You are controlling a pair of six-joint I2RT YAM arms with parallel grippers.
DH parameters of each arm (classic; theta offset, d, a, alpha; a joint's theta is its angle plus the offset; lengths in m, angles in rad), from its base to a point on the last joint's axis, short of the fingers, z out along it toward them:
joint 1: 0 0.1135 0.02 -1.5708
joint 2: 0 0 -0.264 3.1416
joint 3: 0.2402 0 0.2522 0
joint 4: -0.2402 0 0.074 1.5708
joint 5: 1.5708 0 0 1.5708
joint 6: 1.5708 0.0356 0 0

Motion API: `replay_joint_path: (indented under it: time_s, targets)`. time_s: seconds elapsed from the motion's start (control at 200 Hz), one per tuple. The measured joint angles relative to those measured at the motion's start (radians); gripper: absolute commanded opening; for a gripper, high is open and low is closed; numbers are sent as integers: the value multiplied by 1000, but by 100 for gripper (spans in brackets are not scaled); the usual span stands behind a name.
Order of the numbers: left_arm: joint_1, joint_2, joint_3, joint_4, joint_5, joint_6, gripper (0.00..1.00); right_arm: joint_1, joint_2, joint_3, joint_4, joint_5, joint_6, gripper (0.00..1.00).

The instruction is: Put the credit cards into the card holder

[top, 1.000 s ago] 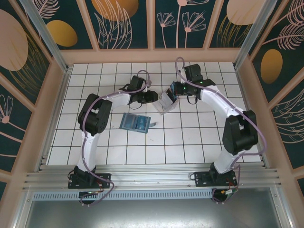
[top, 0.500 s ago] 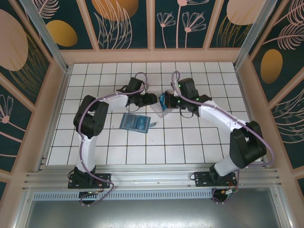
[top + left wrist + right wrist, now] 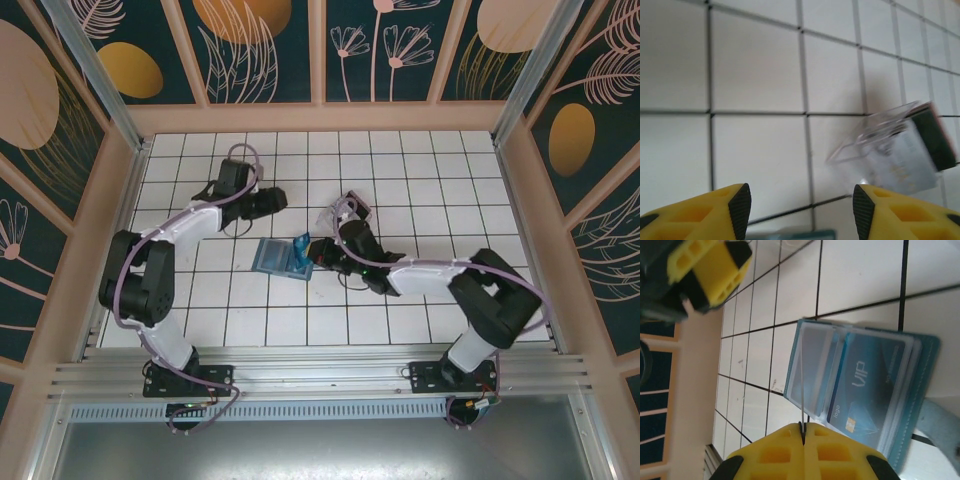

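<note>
The right gripper (image 3: 803, 432) clamps a thin blue plastic credit card (image 3: 303, 246) above the open teal folding card holder (image 3: 270, 257), needing pocket alignment next; the left gripper (image 3: 797, 202) gapes empty.

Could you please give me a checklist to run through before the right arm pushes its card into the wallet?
1. Grip: right gripper is shut on the card, seen edge-on: ok.
2. Wallet lies open, pockets facing up: ok.
3. Card hangs over the wallet: ok.
4. Card's edge is lined up with a free pocket, not the one holding the VIP card: cannot tell.
5. Left gripper is open, empty and away from the wallet: ok.
6. Box lies apart from the wallet, out of the path: ok.
</note>
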Motion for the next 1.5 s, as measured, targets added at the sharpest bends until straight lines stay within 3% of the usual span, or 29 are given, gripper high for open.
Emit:
replay_joint_path:
  time_s: [0.215, 0.5, 0.736, 1.501]
  targets:
    - [10, -87, -224, 0, -87, 2, 55, 41, 137, 0, 151, 45, 119, 2]
    - [31, -134, -332, 9, -162, 2, 49, 41, 212, 1, 214, 76, 194, 2]
    - [31, -134, -389, 39, -132, 10, 28, 41, 283, 44, 238, 68, 201, 2]
    - [54, -183, -535, 237, -46, -23, 15, 86, 376, 179, 217, 80, 192, 3]
